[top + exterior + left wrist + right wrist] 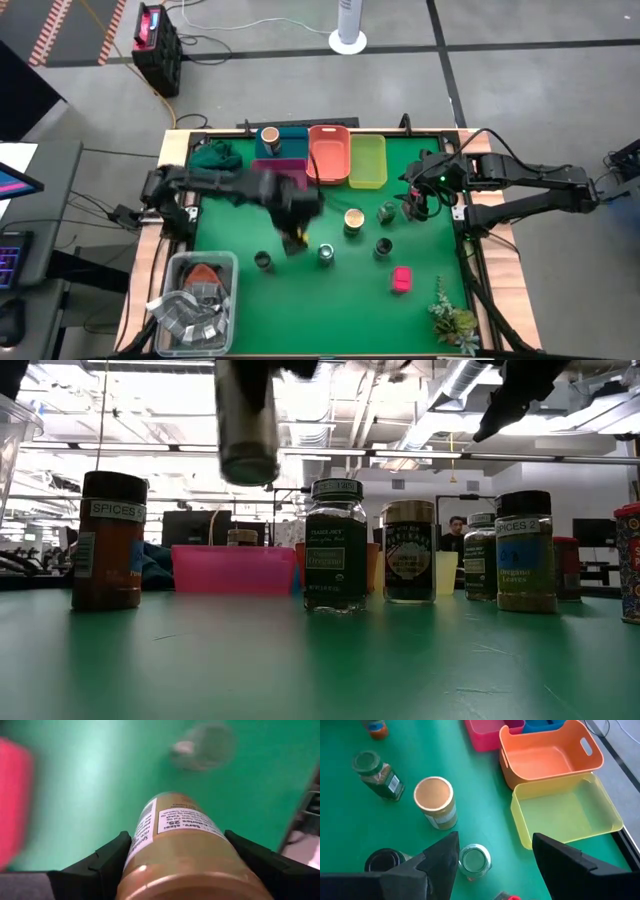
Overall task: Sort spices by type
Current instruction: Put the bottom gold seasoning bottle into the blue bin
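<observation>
The green tabletop (pixel 330 300) carries four trays along its far edge: a blue tray (pixel 288 140) with a tan-topped jar (pixel 270 136) in it, a magenta tray (pixel 283 168) just in front of that, then an orange tray (pixel 329 155) and a yellow-green tray (pixel 367 161) side by side. A dark green cloth (pixel 216 155) lies at the far left corner, a clear tub (pixel 196 300) of grey packets at the near left, and a small plant (pixel 452 318) at the near right. Beyond the tabletop the room has a grey floor, a black box (pixel 155 42) with cables and a white round stand base (pixel 348 40); the low view looks into an open workspace with monitors, where a person (pixel 457 532) sits far back.

Loose spice jars stand mid-table: a wide tan-topped jar (pixel 354 220), a green-topped jar (pixel 386 212), two dark-topped jars (pixel 384 247) (pixel 263 261), and a second green-topped jar (pixel 326 254). A pink box (pixel 401 279) lies nearer the front right.

The left gripper (pixel 296 235) reaches out over the middle of the tabletop, raised clear of it, its jaws clamped on a tan spice jar (pixel 182 855) held by its sides. The right gripper (pixel 418 200) hovers near the right edge, close to a green-topped jar, with its jaws apart and nothing between them.
</observation>
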